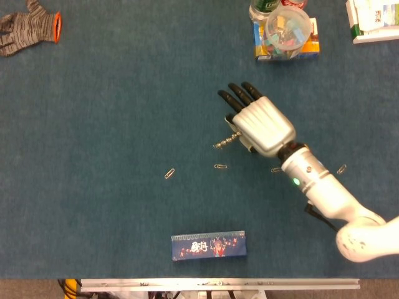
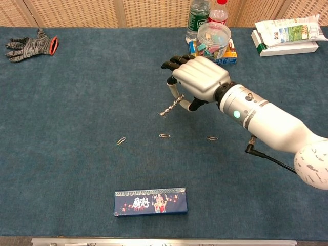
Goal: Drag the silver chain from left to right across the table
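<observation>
The right hand hangs low over the middle of the blue table, palm down, and pinches one end of the silver chain between thumb and a finger, while the other dark fingers reach forward, close together. From the chest view the held end sits just under the palm and the free end slants down to the left, its tip clear of the cloth; that raised hold suits a lift rather than a drag, though the chain is meant to slide along the surface. The head view shows the chain as a short stretch poking out from the hand's left edge. It lies about at the table's middle, so I judge the pull rightward has ground left to cover. Three paper clips lie close: one just below the chain's tip, another further left, a third under the forearm, and the free end could catch one if the path dips toward them. A blue box lies at the near edge, a grey glove in the far left corner, and a clear tub with bottles at the far side. The left hand is nowhere to be seen.
</observation>
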### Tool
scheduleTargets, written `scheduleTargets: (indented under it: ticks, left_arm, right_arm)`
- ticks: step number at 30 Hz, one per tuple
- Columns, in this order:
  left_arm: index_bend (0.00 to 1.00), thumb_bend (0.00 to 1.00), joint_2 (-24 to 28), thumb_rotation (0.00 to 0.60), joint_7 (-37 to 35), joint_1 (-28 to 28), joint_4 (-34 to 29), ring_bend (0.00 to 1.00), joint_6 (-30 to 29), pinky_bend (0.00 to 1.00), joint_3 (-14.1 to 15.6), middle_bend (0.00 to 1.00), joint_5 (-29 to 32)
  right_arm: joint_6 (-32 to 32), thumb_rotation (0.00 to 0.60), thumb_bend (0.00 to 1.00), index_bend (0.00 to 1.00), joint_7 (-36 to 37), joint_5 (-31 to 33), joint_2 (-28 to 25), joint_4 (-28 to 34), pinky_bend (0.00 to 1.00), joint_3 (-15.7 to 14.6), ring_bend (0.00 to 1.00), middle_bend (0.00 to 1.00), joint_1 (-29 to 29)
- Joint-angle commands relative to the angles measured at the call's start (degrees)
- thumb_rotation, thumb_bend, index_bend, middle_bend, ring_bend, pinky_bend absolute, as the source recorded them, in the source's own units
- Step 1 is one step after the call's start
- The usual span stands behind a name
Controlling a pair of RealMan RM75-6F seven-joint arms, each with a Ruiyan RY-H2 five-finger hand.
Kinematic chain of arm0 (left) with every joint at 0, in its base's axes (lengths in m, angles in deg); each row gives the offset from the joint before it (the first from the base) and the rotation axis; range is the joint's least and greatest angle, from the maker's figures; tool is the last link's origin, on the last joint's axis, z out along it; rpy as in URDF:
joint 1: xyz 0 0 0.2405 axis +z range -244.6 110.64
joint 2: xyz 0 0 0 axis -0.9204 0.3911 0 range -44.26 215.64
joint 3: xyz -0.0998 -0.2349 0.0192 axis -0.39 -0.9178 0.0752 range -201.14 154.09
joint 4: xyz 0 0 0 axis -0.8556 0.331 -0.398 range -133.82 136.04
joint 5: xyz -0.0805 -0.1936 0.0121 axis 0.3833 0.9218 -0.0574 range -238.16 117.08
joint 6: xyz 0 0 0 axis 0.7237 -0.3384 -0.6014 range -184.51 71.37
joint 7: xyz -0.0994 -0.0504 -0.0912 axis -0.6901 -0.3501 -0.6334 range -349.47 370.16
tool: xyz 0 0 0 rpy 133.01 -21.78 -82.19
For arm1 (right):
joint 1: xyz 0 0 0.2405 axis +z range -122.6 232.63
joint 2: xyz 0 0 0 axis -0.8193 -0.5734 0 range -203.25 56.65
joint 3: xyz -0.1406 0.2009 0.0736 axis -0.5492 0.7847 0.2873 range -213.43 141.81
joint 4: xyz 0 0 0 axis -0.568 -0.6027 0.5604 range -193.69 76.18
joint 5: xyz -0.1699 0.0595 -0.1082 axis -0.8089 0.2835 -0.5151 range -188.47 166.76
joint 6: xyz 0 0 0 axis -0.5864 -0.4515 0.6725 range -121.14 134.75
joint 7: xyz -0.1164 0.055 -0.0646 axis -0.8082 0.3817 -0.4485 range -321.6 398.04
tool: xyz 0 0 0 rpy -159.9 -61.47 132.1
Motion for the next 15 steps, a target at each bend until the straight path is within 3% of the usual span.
scheduleTargets:
  ticks: [1,15]
  left_arm:
    - [0.55,0.12,0.01,0.600,-0.06,0.02,0.00,0.06,-0.05,0.01,0.00,0.20,-0.01]
    - [0.55,0.12,0.04,0.600,-0.06,-0.11,0.03,0.06,0.29,0.04,-0.14,0.20,0.71]
  right_arm:
    - [0.09,0.600,0.38,0.59,0.33,-0.12,-0.88,1.19,0.11,-0.92,0.00,0.11,-0.67]
    - [2.96,0.600,0.38,0.59,1.82,0.20,0.52,-0.51,0.11,-2.82,0.00,0.11,-0.93]
